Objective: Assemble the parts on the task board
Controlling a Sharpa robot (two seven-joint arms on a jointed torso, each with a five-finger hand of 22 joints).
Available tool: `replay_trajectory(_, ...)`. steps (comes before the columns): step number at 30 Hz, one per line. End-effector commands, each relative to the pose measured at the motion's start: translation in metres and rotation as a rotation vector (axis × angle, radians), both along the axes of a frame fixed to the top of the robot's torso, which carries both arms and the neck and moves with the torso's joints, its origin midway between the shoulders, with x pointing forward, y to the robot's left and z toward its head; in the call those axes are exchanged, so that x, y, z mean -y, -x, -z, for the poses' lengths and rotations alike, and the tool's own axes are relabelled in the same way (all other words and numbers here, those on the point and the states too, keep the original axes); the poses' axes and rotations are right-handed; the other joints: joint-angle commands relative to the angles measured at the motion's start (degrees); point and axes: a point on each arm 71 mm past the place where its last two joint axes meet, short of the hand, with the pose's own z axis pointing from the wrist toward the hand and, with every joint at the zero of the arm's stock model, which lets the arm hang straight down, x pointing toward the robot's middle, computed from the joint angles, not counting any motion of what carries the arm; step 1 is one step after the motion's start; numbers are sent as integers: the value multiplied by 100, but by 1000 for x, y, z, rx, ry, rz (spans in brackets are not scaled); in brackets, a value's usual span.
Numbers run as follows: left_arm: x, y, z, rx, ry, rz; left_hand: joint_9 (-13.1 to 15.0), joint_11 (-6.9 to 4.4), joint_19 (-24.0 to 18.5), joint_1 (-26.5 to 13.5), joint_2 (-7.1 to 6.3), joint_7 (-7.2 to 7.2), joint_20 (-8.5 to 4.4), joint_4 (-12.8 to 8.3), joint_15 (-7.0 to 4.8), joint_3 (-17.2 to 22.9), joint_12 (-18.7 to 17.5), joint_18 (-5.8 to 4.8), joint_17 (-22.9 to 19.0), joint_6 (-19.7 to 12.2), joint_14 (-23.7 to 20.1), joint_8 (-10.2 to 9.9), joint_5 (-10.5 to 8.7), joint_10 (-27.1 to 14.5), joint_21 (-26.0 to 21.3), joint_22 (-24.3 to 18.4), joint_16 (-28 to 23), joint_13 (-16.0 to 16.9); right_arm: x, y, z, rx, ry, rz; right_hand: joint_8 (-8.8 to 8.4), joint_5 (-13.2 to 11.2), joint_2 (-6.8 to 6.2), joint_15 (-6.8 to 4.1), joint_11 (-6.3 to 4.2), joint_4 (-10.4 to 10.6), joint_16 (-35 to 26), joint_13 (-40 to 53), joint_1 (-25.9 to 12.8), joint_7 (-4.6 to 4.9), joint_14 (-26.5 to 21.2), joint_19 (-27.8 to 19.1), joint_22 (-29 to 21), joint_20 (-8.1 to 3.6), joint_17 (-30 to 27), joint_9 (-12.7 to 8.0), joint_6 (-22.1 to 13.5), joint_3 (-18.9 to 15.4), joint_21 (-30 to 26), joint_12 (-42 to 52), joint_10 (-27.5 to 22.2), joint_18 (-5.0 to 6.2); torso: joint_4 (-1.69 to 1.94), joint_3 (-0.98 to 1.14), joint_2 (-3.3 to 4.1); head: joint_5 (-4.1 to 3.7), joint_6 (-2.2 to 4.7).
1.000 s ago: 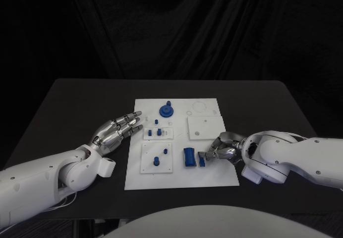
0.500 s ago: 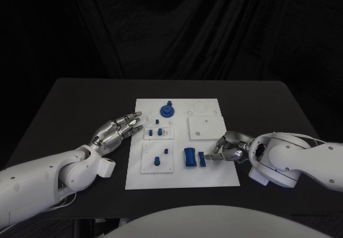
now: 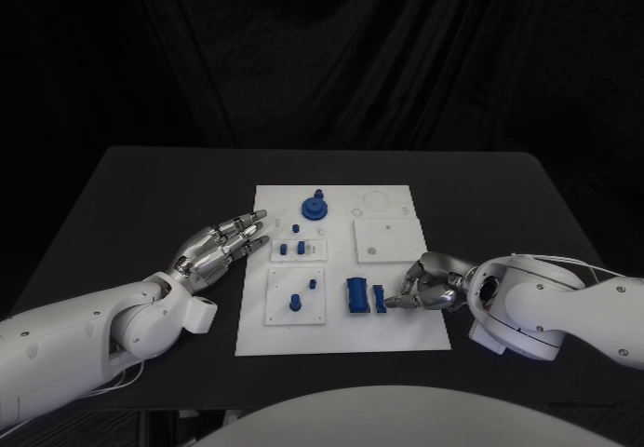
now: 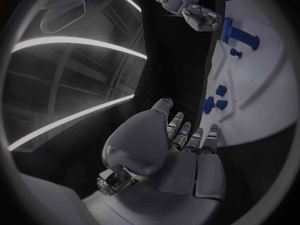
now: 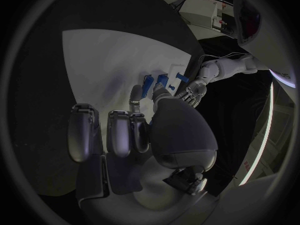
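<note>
The white task board (image 3: pixel 336 326) lies mid-table. On it a blue block (image 3: pixel 355 294) lies beside a small blue piece (image 3: pixel 380 298). My right hand (image 3: pixel 430 287) reaches in from the board's right edge and hovers closed by that small piece, low on the board; the right wrist view shows the small piece (image 5: pixel 148 85) at the fingertips (image 5: pixel 135 92). A blue round part with a peg (image 3: pixel 313 207) stands at the board's far end. My left hand (image 3: pixel 221 244) hovers open, fingers straight, beside the board's left edge, and appears as my left hand (image 4: pixel 187 140) in the left wrist view.
Small blue pegs (image 3: pixel 297 250) stand in a little white plate, and two more pegs (image 3: pixel 294 302) in the plate nearer me. A bare white square plate (image 3: pixel 379 237) sits at the board's right. Black table (image 3: pixel 148 196) surrounds the board.
My right forearm has swung outward to the right while its hand stays at the small blue piece. The left hand has not moved.
</note>
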Motion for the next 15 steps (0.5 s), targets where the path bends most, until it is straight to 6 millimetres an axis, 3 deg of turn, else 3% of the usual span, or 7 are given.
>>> replay_trajectory(1, 2, 1, -1, 4, 17, 4, 5, 10, 15, 42, -4, 42, 24, -2, 47, 24, 12, 0, 6, 3, -3, 33, 36, -11, 6, 1, 27, 3, -2, 1, 1, -1, 15, -25, 54, -46, -43, -46, -38, -2, 21, 1509, -54, -54, 443, 268, 1211, -51, 624, 36, 3, -52, 34, 15, 606, 45, 7, 0, 5, -11, 0)
replay_trajectory(15, 3, 1, 0, 3, 18, 7, 7, 8, 16, 39, -11, 47, 23, -7, 51, 33, 16, -4, 7, 12, -2, 37, 35, -11, 6, 0, 29, 4, -4, -2, 6, -11, 30, -36, 162, -49, -45, -73, -67, -44, 20, 1509, 115, -84, 442, 267, 1211, -78, 620, 132, -12, -8, 35, 15, 606, 45, 15, -5, 3, -25, 0)
